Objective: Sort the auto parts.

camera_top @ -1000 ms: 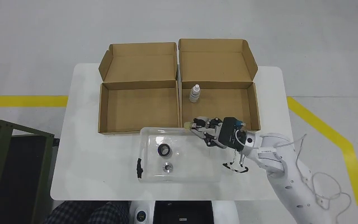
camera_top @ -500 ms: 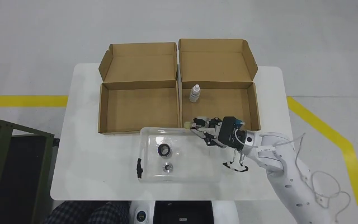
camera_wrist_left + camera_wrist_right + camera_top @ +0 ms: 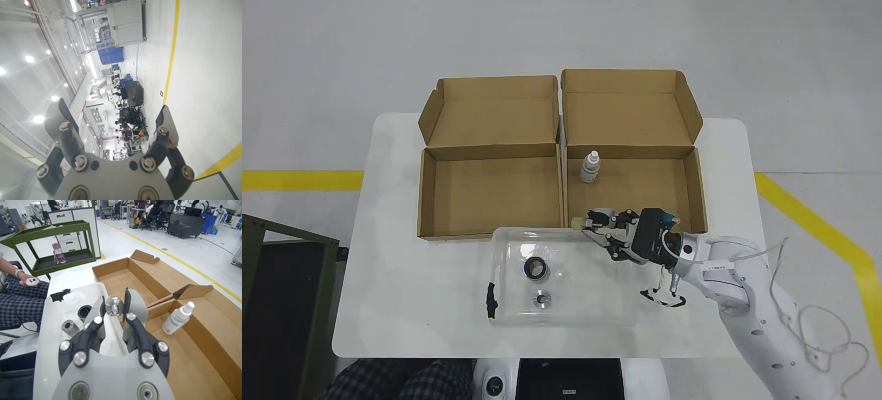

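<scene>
My right gripper (image 3: 114, 308) is shut on a small silver metal cylinder (image 3: 114, 308), held above the middle of the far edge of the clear plastic bin (image 3: 507, 300), at the near wall of the right cardboard box (image 3: 697, 200). In the top view this gripper (image 3: 592, 222) sits over that same edge. Inside the bin lie a black ring bearing (image 3: 535, 268) and a silver cylinder with a hole (image 3: 542, 298); the right wrist view shows the bearing (image 3: 84, 312) and the holed cylinder (image 3: 69, 328) too. My left gripper (image 3: 113, 111) is open, pointing out at the room.
A white spray bottle (image 3: 590, 166) stands in the right box; the right wrist view shows the bottle (image 3: 176, 318) too. The left cardboard box (image 3: 492, 195) holds nothing. A black scrap (image 3: 490, 298) sticks to the bin's left wall. Black cable loops (image 3: 662, 296) hang from the right gripper.
Nothing has moved.
</scene>
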